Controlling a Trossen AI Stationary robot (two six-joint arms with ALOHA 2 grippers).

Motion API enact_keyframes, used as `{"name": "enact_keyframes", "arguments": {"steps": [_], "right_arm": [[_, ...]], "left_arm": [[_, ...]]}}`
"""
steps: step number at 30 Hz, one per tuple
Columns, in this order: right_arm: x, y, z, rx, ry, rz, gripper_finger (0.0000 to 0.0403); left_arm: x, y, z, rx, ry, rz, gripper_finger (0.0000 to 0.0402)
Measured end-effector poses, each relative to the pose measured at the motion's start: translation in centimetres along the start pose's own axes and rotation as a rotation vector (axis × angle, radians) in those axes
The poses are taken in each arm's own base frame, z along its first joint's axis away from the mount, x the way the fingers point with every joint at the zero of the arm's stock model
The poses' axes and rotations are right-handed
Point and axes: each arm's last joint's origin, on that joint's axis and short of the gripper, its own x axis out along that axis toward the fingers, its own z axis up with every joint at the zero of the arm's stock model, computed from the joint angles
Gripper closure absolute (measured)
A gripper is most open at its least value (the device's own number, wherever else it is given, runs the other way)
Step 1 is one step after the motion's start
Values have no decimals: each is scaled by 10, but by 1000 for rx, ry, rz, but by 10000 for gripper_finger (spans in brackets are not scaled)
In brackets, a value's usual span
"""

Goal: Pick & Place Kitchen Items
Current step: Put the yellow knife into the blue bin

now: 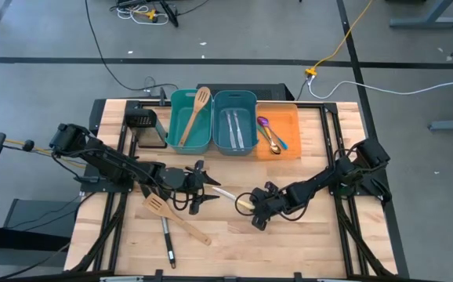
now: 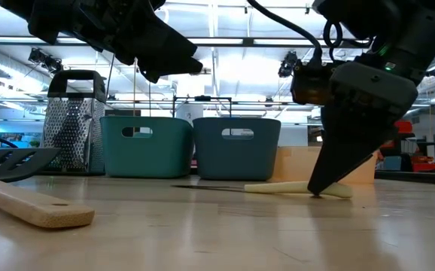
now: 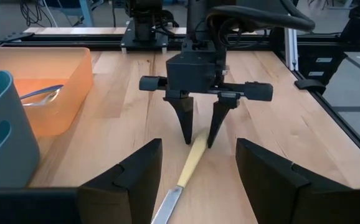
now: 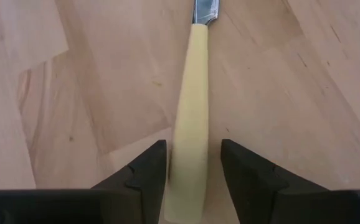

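The right pincer [image 1: 251, 208] stands tips-down on the table [image 1: 320, 243], its fingers [image 3: 184, 121] parted narrowly and straddling the pale yellow handle of the yellow-handled knife [image 3: 189, 163]. In the right wrist view the handle [image 4: 189, 118] runs straight out between the two fingers, close to both, so the pincer's opening lies across the knife's long axis. Whether the pads already touch the handle I cannot tell; from the small gaps on either side it looks like a grasp about to close, not yet a hold.

The knife lies flat on the table near its middle, handle end under the right pincer and blade [image 1: 223, 193] pointing toward the left arm. The left pincer [image 1: 204, 188] hovers high above the blade end, fingers spread wide and empty, facing the right one along the knife. The right arm is clearly the nearer to the handle, and the move ahead turns on closing across that handle.

Farther out, a wooden slotted spatula [image 1: 175, 218] and a black turner [image 1: 166, 239] lie on the table nearer the front edge on the left arm's side. At the back stand two teal bins [image 1: 213, 121], one holding a spatula [image 1: 194, 115] and one silver knives [image 1: 236, 129], and an orange bin [image 1: 291, 121] with spoons [image 1: 271, 135].
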Motion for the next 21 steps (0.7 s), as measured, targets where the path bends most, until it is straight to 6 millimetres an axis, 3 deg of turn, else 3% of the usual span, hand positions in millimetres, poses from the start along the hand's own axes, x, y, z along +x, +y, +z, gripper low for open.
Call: {"name": "enact_keyframes", "arguments": {"steps": [21], "right_arm": [[0,-3,-4,35,43,-28,313]], "left_arm": [[0,0,0,1,2,0,191]]}}
